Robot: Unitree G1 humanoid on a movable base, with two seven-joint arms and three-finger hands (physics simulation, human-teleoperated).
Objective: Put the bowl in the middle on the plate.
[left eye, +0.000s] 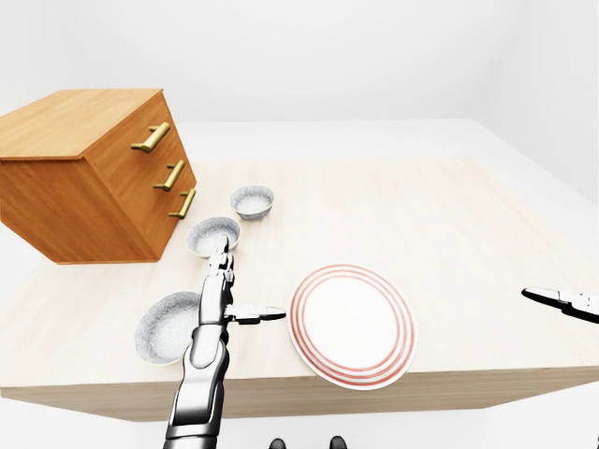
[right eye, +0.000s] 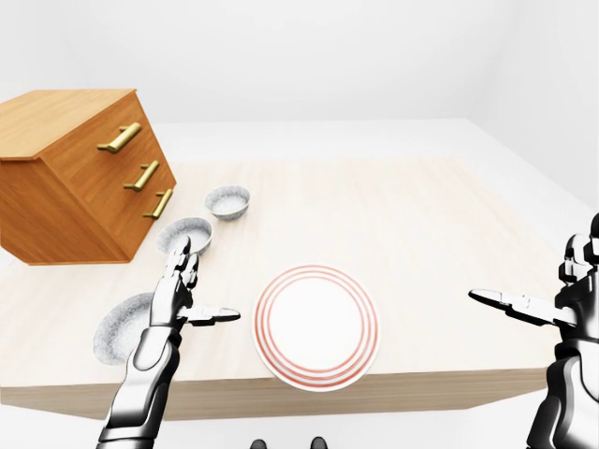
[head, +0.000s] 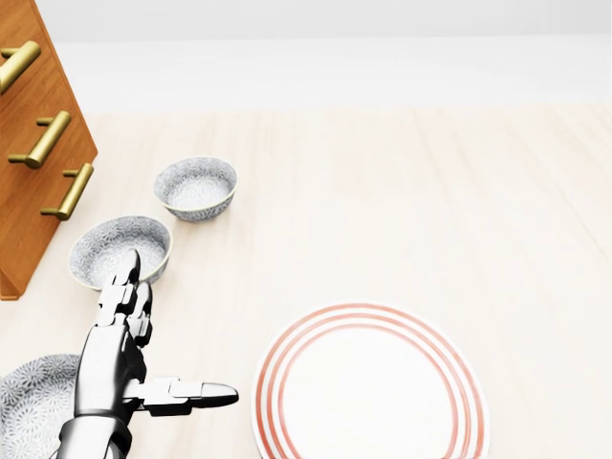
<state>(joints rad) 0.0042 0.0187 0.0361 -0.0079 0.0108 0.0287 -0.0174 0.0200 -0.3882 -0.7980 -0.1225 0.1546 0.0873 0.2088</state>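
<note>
Three bowls [left eye: 211, 233] in row beside drawers [head: 29, 191]; middle bowl [head: 120, 251] up-left of plate [head: 368, 382]. Left hand [head: 110, 359] wide, empty, pointing at it, ready to reach; maybe touching rim. Right hand [right eye: 573, 295] wide, empty, off aside.

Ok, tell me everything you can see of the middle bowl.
The middle bowl is round and ceramic-looking, with a grey-white speckled pattern. It stands upright and empty on the wooden table. In the head view it sits between an upper bowl and a lower bowl, apart from both. The open left hand points at it; contact is unclear.
</note>
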